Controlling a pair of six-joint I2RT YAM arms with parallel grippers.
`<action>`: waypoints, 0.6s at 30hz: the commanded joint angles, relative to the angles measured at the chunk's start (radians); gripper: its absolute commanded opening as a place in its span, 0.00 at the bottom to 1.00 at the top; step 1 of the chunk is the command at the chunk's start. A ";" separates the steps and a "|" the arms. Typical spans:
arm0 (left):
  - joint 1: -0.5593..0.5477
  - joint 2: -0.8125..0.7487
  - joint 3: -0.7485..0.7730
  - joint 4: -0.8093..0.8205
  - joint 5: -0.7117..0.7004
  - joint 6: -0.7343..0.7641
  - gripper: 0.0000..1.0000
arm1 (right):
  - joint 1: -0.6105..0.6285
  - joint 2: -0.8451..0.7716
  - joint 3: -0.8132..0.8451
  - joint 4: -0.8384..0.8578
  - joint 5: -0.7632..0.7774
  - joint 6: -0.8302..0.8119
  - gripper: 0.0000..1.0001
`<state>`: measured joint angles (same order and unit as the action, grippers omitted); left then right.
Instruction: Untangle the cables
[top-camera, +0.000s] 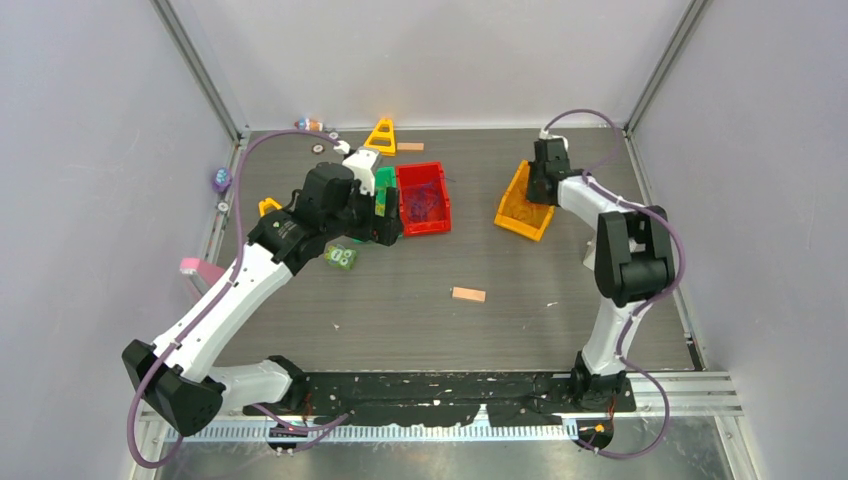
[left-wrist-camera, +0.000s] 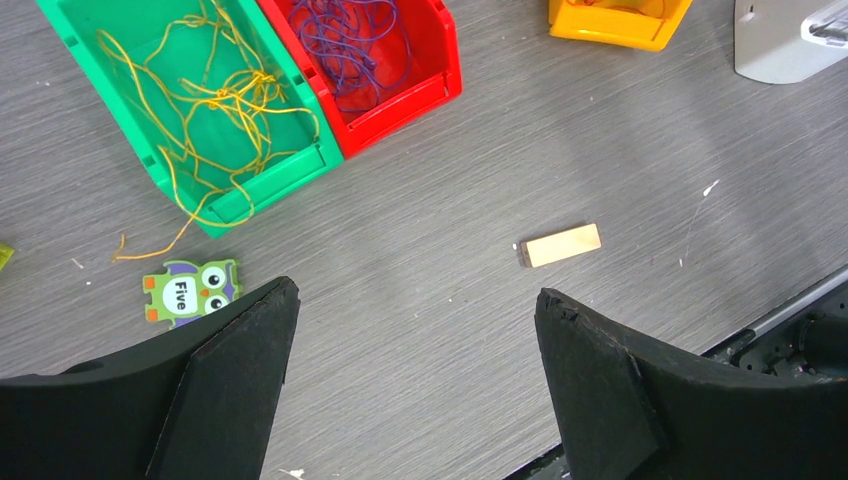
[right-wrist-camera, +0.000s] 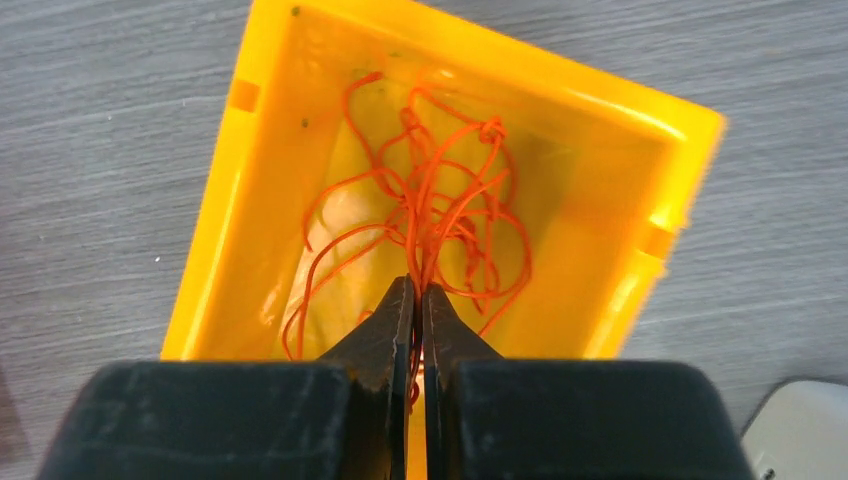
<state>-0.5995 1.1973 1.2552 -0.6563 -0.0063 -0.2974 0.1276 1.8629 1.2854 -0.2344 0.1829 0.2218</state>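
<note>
Thin orange cables (right-wrist-camera: 420, 225), apparently tangled

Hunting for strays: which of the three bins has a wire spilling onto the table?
The green bin: a yellow wire trails over its front lip onto the table. Purple wires in the red bin, bar one end poking over the rim, and orange wires in the yellow bin lie inside.

A robotics lab cell: grey walls (top-camera: 430, 60), aluminium posts (top-camera: 200, 72), table-mounted arms (top-camera: 232, 288).

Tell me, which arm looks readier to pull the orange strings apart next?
The right, probably. The right pincer is shut on the orange cables inside the yellow bin, while the left pincer hangs open over the table, holding nothing.
</note>
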 joint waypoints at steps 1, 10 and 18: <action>0.003 -0.012 0.010 0.000 0.002 0.024 0.89 | 0.021 0.098 0.167 -0.134 0.062 -0.030 0.05; 0.004 -0.022 0.007 -0.019 0.002 0.027 0.90 | 0.026 0.173 0.310 -0.281 0.021 -0.021 0.43; 0.023 -0.034 -0.010 -0.059 -0.064 0.001 0.95 | 0.024 -0.027 0.323 -0.304 0.036 -0.023 0.78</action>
<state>-0.5968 1.1973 1.2552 -0.7162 -0.0433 -0.2821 0.1543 2.0129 1.5730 -0.5323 0.2008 0.2020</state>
